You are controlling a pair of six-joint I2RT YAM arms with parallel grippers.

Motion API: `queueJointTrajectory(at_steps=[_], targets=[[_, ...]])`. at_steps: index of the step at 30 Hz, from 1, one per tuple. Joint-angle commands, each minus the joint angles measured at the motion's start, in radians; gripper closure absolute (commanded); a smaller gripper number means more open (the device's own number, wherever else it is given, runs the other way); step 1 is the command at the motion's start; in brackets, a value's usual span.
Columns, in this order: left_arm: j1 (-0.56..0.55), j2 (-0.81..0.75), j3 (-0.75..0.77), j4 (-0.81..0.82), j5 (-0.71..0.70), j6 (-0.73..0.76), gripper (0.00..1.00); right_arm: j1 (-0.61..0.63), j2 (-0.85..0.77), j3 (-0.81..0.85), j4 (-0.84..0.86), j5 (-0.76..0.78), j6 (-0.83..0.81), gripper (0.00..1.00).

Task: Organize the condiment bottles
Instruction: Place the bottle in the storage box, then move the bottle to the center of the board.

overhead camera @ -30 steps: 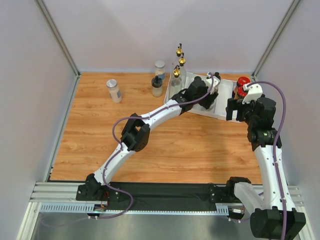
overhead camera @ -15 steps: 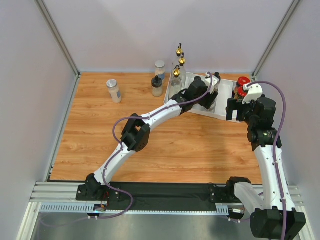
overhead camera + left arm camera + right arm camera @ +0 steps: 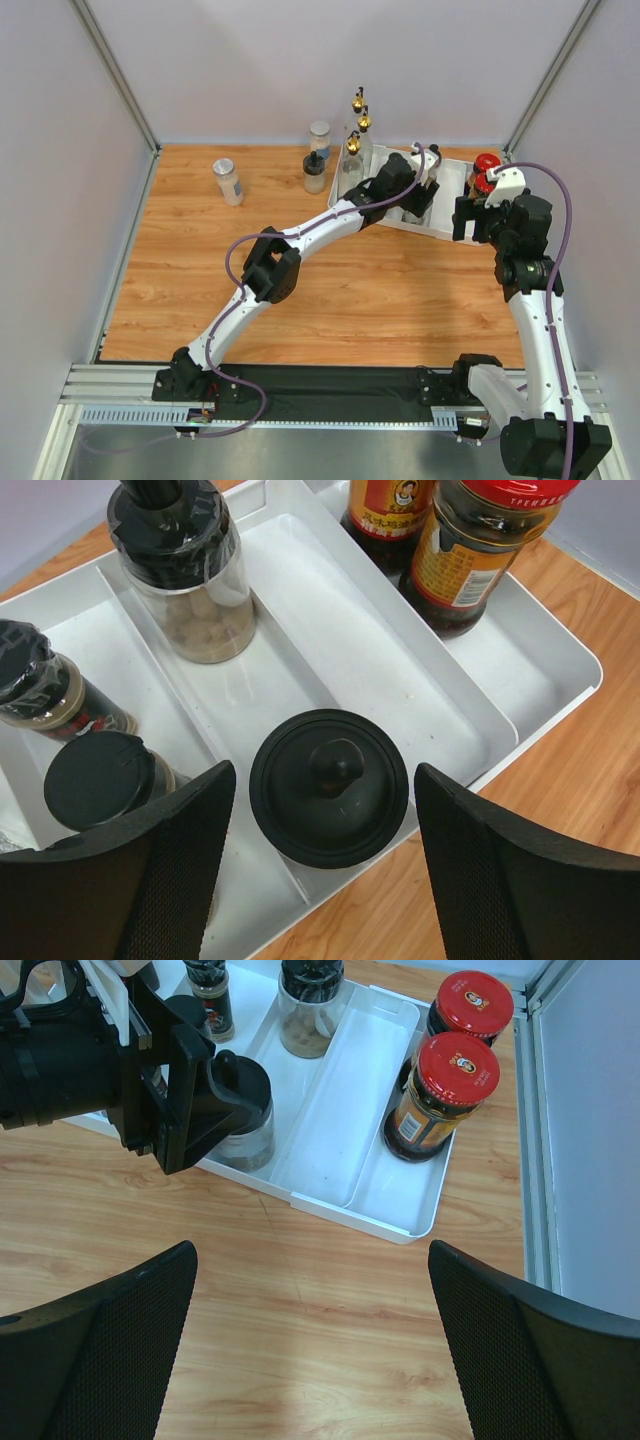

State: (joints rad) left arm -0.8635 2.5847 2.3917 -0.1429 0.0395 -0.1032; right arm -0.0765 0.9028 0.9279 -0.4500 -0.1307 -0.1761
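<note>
Left gripper (image 3: 325,772): part open, nothing held; the jaws stand either side of the knob-lidded jar (image 3: 329,810) with a slim gap at each side in the left wrist view; contact lower down cannot be ruled out

Jar stands upright at the near end of a middle compartment of the white divided tray (image 3: 480,685); black-capped spice jars (image 3: 95,780) are seen at 9 o'clock of it in the next compartment, a clear grinder jar (image 3: 180,575) at 11 o'clock, two red-lidded jars (image 3: 458,1065) at 1 o'clock in the outer compartment

Right gripper (image 3: 312,1250): fully open, empty, held above bare wood at 5 o'clock of the tray

In the top view, two silver-lidded jars (image 3: 228,180) and one small dark-capped jar (image 3: 314,172) are left on the table at 9 to 10 o'clock of the tray; gold-spouted bottles (image 3: 353,160) stand inside the tray at its left end

Handling, judged: glass bodies rigid, smooth, breakable, moderately heavy when filled; to be gripped across the body below the cap; the knobbed lid may lift off, so not to be used as a handle
</note>
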Motion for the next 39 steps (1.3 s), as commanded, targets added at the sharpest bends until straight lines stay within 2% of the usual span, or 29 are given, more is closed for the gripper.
queueJointTrajectory(at_steps=[1,10,15,19,24,25,30,36,39], targets=[[-0.008,-0.067,-0.009,0.043,0.003,-0.013,0.2,-0.005,-0.012,-0.009,0.045,0.019,0.01,0.0],[-0.009,-0.191,-0.057,0.052,0.034,0.014,0.19,-0.005,-0.015,-0.009,0.04,0.006,0.001,0.0],[-0.017,-0.293,-0.143,0.052,0.094,0.026,0.18,-0.011,-0.025,-0.011,0.037,-0.018,-0.01,0.0],[-0.023,-0.432,-0.258,0.046,0.132,0.054,0.18,-0.02,-0.034,-0.009,0.02,-0.07,-0.031,0.0],[-0.023,-0.616,-0.474,0.01,0.158,0.127,0.17,-0.04,-0.047,-0.014,-0.013,-0.193,-0.08,0.0],[-0.025,-0.685,-0.549,0.008,0.163,0.138,0.16,-0.043,-0.053,-0.015,-0.021,-0.213,-0.088,0.0],[-0.003,-0.927,-0.738,-0.07,0.148,0.175,0.15,-0.046,-0.048,-0.018,-0.056,-0.358,-0.152,0.0],[0.055,-1.203,-0.949,-0.204,0.116,0.161,0.14,-0.046,0.011,-0.003,-0.159,-0.569,-0.308,0.0],[0.07,-1.343,-1.055,-0.271,0.025,0.201,0.13,-0.046,0.028,-0.021,-0.202,-0.694,-0.431,0.0]])
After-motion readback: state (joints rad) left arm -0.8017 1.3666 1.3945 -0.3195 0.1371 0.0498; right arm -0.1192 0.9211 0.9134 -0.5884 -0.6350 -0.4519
